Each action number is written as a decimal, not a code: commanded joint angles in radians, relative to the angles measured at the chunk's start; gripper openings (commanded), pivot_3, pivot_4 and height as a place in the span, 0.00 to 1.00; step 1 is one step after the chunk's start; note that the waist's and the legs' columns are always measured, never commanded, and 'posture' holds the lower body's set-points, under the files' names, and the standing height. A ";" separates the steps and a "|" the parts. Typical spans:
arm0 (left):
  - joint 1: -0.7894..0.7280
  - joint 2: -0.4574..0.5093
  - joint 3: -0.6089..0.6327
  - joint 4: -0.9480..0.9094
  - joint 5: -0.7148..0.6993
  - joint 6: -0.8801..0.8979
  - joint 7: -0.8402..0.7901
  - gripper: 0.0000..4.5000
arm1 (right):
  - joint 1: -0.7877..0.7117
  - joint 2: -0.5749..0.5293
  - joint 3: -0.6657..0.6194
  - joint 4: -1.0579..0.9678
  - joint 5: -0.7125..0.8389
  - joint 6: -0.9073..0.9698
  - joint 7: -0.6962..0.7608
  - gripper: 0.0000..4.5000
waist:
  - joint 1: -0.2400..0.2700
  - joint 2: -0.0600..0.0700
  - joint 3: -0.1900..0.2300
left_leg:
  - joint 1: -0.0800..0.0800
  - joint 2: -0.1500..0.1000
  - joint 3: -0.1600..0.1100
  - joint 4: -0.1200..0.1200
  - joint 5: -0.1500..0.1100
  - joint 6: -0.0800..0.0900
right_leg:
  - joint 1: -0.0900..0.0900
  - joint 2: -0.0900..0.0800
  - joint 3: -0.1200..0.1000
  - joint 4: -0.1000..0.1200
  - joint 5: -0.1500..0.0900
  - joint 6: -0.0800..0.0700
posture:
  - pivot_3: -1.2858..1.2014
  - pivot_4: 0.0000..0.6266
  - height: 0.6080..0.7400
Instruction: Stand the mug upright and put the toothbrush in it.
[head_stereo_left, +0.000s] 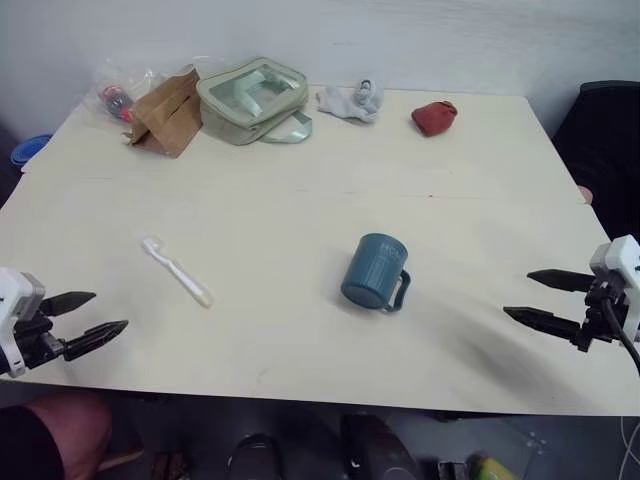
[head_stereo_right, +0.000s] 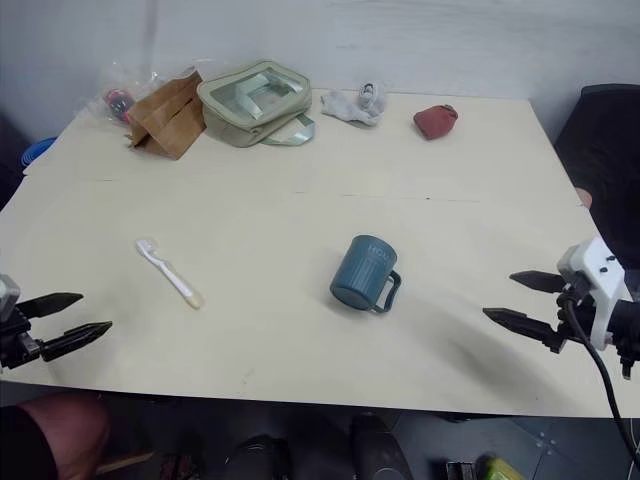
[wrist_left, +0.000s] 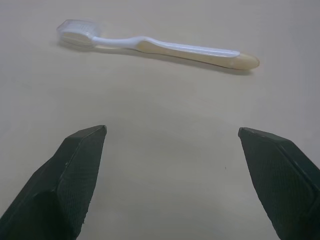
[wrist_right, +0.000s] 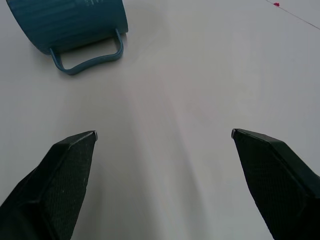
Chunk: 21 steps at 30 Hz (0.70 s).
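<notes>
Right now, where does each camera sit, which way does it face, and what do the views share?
Left eye: head, looking down over the table; left gripper and right gripper open at the sides.
Right eye: the same scene, slightly shifted.
Left wrist: along its own open fingers toward the toothbrush.
Right wrist: along its own fingers toward the mug.
Shared: the toothbrush and the mug, lying on its side, also show in the head views.

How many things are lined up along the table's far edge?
5: clear plastic bag at far left, brown paper bag, green pouch beside it, white cloth, red item rightmost. More may hide behind the bag.
</notes>
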 joint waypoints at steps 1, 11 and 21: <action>-0.004 0.019 0.018 -0.009 -0.003 -0.008 -0.005 1.00 | 0.003 -0.010 -0.028 -0.025 0.001 -0.011 -0.001 1.00 | 0.000 0.000 0.000 | 0.000 0.000 0.000 0.000 0.000 0.000 | 0.000 0.000 0.000 0.000 0.000 0.000 | 0.52 0.24 1.00; -0.012 0.007 0.001 -0.011 -0.004 0.005 0.011 1.00 | 0.004 -0.006 -0.033 -0.038 0.015 0.015 -0.017 1.00 | 0.000 0.000 0.000 | 0.000 0.000 0.001 0.000 0.000 0.000 | 0.000 0.000 0.001 0.000 0.000 0.000 | 0.52 0.24 1.00; -0.186 0.073 -0.076 -0.230 -0.221 0.249 -0.022 1.00 | -0.160 0.048 -0.065 -0.193 0.224 0.426 -0.311 1.00 | 0.002 0.000 0.000 | 0.000 0.000 0.001 0.001 0.000 0.000 | -0.001 0.000 0.002 0.002 0.000 0.001 | 0.52 0.24 1.00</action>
